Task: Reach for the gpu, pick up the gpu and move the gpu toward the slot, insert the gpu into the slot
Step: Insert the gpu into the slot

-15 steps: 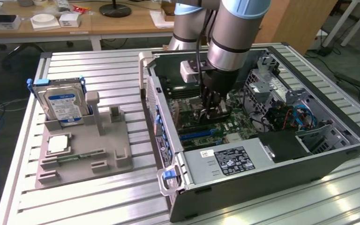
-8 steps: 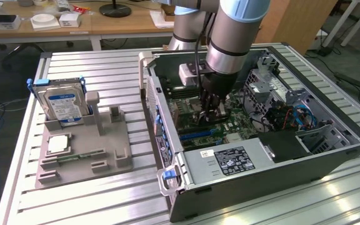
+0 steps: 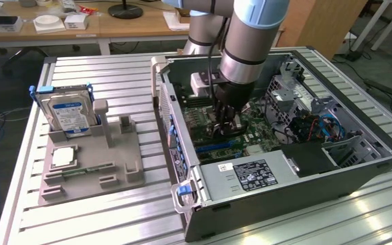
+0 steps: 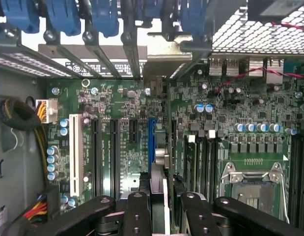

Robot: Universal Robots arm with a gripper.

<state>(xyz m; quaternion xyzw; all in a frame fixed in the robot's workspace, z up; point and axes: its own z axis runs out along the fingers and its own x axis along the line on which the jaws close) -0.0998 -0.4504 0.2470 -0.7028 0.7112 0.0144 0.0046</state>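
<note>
The arm (image 3: 250, 30) reached down into an open computer case (image 3: 277, 201) that lay on its side on a ribbed metal table (image 3: 100, 219). Its gripper (image 3: 226, 121) sat low over the green motherboard (image 3: 250, 133), near the middle of the case. From the wrist, the gripper (image 4: 164, 199) was narrowed onto the gpu (image 4: 161, 157), which stood edge-on between the two inner fingers (image 4: 137, 211) as a thin upright strip. The gpu ran straight along the blue slot (image 4: 152, 140) and lay right against it, with black slots on either side and a white slot (image 4: 75, 152) further off. Whether its edge was fully pressed home in the blue slot could not be told. The metal bracket (image 4: 166, 51) at the far end of the gpu lay at the rear wall of the case, among a row of blue latches (image 4: 105, 14). The empty processor socket (image 4: 252, 189) lay on the board just beside the gripper. Outside the case, toward the exterior view's left, a grey stand (image 3: 124, 171) rested on the table and held a hard drive (image 3: 70, 115) with a blue label standing upright, well apart from the gripper.
</note>
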